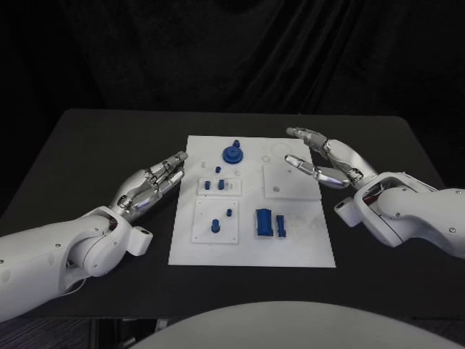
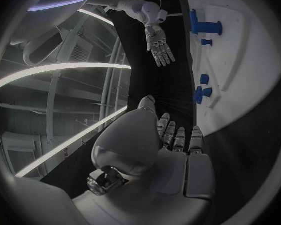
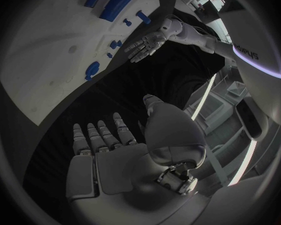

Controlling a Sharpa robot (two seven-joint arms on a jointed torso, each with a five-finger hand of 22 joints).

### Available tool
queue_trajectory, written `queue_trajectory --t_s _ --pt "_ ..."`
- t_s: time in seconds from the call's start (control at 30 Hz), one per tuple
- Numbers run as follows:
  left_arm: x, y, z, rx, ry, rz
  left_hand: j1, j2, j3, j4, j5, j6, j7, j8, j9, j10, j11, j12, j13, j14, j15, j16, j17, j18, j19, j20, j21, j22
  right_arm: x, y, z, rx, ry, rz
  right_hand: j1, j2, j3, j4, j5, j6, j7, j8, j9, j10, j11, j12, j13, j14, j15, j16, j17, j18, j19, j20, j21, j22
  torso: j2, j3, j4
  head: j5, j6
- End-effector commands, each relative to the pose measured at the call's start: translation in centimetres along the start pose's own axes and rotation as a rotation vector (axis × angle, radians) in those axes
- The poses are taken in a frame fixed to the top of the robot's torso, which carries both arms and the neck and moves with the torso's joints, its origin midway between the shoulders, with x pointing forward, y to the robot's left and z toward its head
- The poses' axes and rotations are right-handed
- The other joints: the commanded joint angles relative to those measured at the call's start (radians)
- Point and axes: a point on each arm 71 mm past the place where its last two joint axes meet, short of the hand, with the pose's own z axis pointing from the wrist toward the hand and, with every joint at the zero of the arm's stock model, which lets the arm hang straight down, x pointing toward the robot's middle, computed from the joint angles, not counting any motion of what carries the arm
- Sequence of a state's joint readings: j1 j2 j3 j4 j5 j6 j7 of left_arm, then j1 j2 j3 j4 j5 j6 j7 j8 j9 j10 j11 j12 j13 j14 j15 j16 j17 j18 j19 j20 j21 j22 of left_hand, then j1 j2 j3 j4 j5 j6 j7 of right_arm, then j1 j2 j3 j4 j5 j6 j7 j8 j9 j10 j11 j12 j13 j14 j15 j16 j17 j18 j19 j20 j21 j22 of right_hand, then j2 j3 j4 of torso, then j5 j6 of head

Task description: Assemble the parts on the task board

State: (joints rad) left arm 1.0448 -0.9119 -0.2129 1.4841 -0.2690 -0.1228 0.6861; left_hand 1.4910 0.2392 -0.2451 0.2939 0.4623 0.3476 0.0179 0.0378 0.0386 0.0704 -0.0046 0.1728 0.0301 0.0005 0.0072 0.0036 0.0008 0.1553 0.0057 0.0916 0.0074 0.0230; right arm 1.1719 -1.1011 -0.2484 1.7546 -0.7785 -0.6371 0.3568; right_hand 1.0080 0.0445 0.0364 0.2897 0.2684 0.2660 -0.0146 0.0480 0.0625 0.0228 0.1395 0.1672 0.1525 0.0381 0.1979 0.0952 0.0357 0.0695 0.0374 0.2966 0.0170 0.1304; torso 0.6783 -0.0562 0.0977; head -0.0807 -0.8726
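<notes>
Though barely legible, lettering point(image 3: 248, 53) on the robot's body.

A flat black counter point(image 1: 96, 156) with a dull, smooth top sits in the middle of the head view. Behind the counter, at its far edge, hangs a dark black cloth curtain point(image 1: 232, 51) with soft folds running up and down. The curtain goes all the way across, past both far corners of the counter. Below the counter's near left corner, a small patch of grey floor point(image 1: 44, 336) peeks out. The counter's edges look straight, and its corners are a little rounded.
</notes>
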Motion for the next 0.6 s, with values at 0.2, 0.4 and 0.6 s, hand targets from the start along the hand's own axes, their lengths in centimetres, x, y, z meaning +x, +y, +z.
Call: queue_trajectory --t_s 0.2,0.4,0.6 --pt "0.4 -1.0 1.4 0.160 -0.021 -0.107 -0.162 0.030 -0.066 -0.003 -0.168 -0.141 -0.101 -0.011 -0.012 -0.009 0.016 -0.032 -0.004 0.000 0.003 -0.004 -0.001 -0.003 0.000 0.001 -0.002 -0.007 -0.1 -1.8 0.4 -0.035 0.009 0.347 0.079 0.031 -0.168 0.003 -0.109 -0.060 -0.052 -0.021 -0.035 -0.018 -0.086 -0.069 -0.107 -0.034 -0.042 -0.062 -0.028 0.001 -0.022 -0.003 -0.010 -0.076 -0.052 0.0132 -0.0305 0.027 0.000" --pt "0.6 -0.8 2.0 0.169 -0.019 -0.109 -0.148 0.029 -0.063 -0.003 -0.157 -0.138 -0.097 -0.012 -0.012 -0.013 -0.009 -0.039 -0.005 0.000 -0.009 -0.004 -0.001 0.001 0.000 -0.006 -0.002 -0.008 0.1 -2.7 0.4 -0.034 0.014 0.369 0.094 0.055 -0.198 0.003 -0.098 -0.076 -0.056 -0.024 -0.037 -0.021 -0.073 -0.080 -0.122 -0.036 -0.034 -0.069 -0.029 0.002 -0.023 -0.003 -0.011 -0.084 -0.072 0.0210 -0.0462 0.053 0.000" --pt "0.5 -0.7 2.1 0.181 -0.020 -0.078 -0.158 0.026 -0.071 -0.001 -0.188 -0.140 -0.135 -0.012 -0.012 -0.019 -0.036 -0.052 -0.007 0.000 -0.018 -0.004 -0.001 0.001 -0.001 -0.016 -0.003 -0.011 0.3 -2.9 0.5 -0.043 0.022 0.378 0.099 0.065 -0.211 0.003 -0.094 -0.087 -0.065 -0.025 -0.038 -0.021 -0.074 -0.081 -0.126 -0.036 -0.034 -0.071 -0.030 0.002 -0.024 -0.002 -0.011 -0.088 -0.073 0.0273 -0.0506 0.063 0.000"
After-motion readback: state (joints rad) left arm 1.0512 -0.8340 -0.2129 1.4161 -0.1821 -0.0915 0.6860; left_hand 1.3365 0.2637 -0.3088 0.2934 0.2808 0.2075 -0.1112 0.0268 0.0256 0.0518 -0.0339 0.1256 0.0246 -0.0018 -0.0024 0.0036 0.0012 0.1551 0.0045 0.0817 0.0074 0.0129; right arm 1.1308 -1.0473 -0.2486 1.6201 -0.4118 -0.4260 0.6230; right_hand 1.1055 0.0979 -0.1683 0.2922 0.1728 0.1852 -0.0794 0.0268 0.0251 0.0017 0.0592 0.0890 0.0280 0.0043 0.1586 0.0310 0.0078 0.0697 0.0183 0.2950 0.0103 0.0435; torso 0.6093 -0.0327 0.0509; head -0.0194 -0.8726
